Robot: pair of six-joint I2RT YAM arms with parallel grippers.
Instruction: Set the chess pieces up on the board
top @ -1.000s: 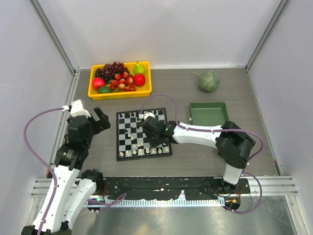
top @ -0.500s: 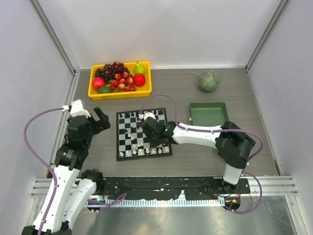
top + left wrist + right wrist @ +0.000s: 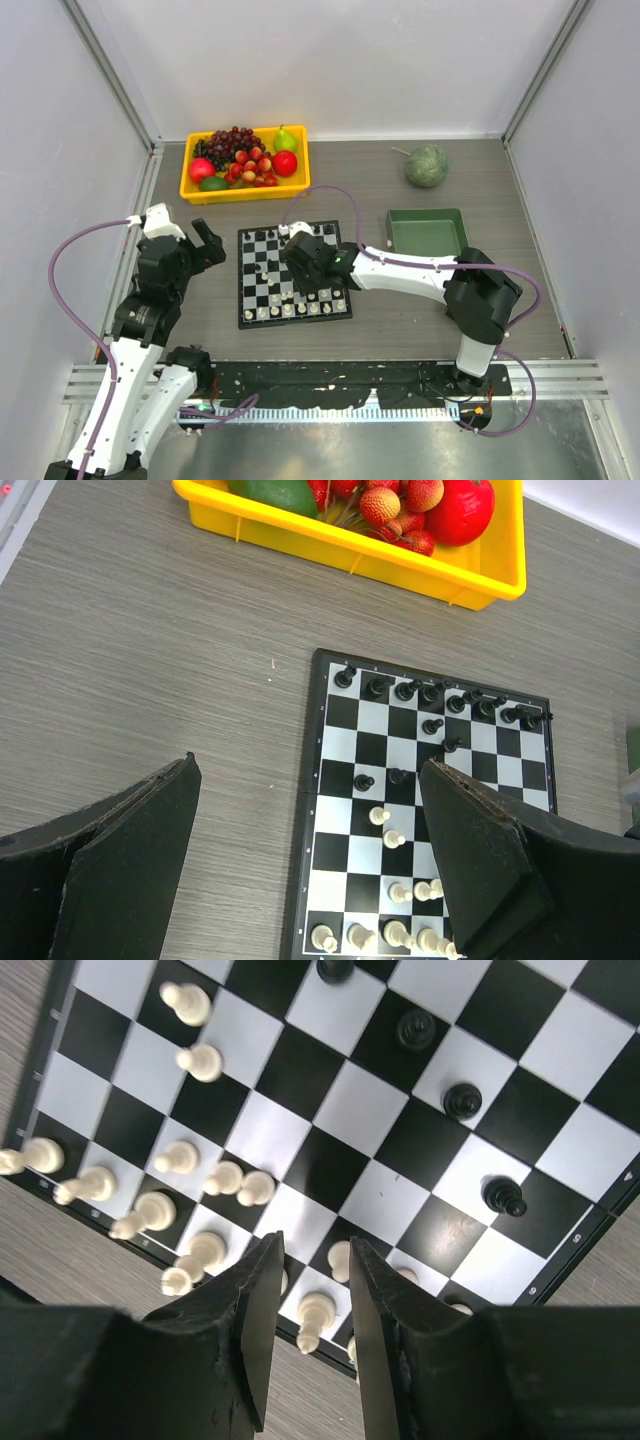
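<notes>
The board (image 3: 247,290) lies in the middle of the table, with black chess pieces (image 3: 420,692) along its far side and white chess pieces (image 3: 385,935) along its near side. A few pawns stand out toward the middle. My right gripper (image 3: 303,262) hovers over the board's right half. In the right wrist view its fingers (image 3: 262,1300) are a narrow gap apart and hold nothing, with white pieces (image 3: 155,1210) and black pieces (image 3: 462,1100) below on the board (image 3: 350,1110). My left gripper (image 3: 207,243) is wide open and empty, left of the board (image 3: 341,712).
A yellow tray (image 3: 245,190) of fruit stands behind the board and shows in the left wrist view (image 3: 400,565). A green tray (image 3: 428,232) sits right of the board. A round green fruit (image 3: 426,166) lies at the back right. Walls enclose the table.
My right gripper has shifted slightly to the left and farther back over the board, and its cable has risen with it. The left arm has not moved.
</notes>
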